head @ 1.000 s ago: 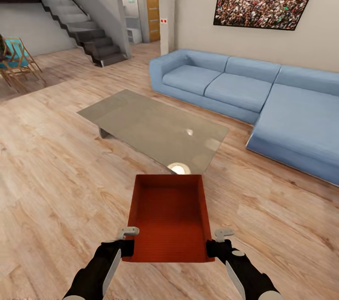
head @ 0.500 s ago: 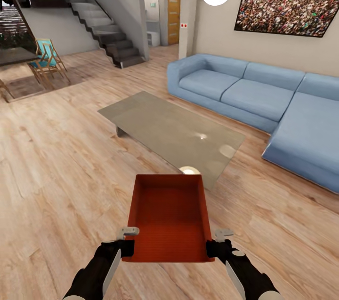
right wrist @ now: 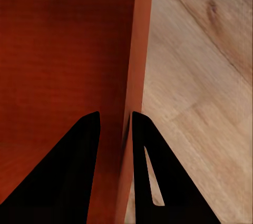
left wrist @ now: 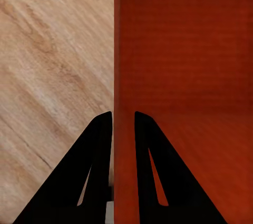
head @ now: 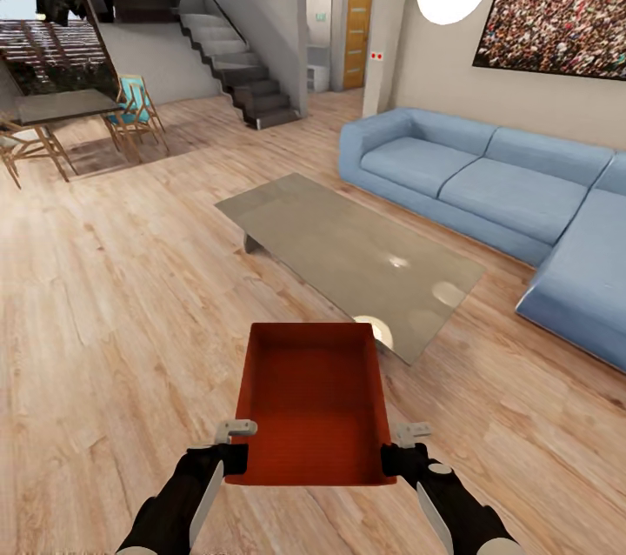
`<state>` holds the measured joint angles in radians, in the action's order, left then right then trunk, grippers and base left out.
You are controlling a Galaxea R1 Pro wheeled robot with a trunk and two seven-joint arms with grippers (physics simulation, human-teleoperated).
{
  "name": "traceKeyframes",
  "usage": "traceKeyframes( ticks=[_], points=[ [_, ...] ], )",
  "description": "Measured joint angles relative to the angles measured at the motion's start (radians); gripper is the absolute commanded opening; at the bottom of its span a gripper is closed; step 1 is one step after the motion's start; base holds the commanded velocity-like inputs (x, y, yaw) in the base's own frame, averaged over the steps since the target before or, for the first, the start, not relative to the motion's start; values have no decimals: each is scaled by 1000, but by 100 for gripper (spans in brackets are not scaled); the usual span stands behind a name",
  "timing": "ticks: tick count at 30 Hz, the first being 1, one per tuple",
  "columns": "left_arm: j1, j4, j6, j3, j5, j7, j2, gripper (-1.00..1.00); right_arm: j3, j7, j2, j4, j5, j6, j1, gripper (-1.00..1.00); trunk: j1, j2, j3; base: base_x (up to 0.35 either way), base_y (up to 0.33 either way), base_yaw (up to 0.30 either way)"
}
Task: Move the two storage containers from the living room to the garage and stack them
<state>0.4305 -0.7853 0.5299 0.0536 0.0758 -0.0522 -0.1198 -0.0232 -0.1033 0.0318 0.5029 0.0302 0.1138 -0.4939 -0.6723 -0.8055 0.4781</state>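
Bin (head: 311, 403) hangs level above the wood floor (head: 113, 311), left hand (head: 233, 451) and right hand (head: 393, 452) each pinching a side wall; keep it level, skirting the glass coffee table (head: 348, 255).

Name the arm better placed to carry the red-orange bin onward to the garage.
Neither alone: the left pincer clamps the left wall of the red-orange rectangular bin, and the right pincer clamps its right wall. Both should hold it; the light wood-plank floor shows this is not the garage.

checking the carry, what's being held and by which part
One red-orange storage container, carried by both arms: the left end effector pinches its left side wall, the right end effector its right side wall, near the near end.
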Motion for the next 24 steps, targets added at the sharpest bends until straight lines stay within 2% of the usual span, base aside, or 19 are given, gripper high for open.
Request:
traceKeyframes(
  ticks=[24],
  points=[
    [0, 0, 0, 1, 5, 0, -3, -100, -3, -1, -3, 0, -5, 0, 0, -100, 92, 168, -99, 0, 0, 239]
  ],
)
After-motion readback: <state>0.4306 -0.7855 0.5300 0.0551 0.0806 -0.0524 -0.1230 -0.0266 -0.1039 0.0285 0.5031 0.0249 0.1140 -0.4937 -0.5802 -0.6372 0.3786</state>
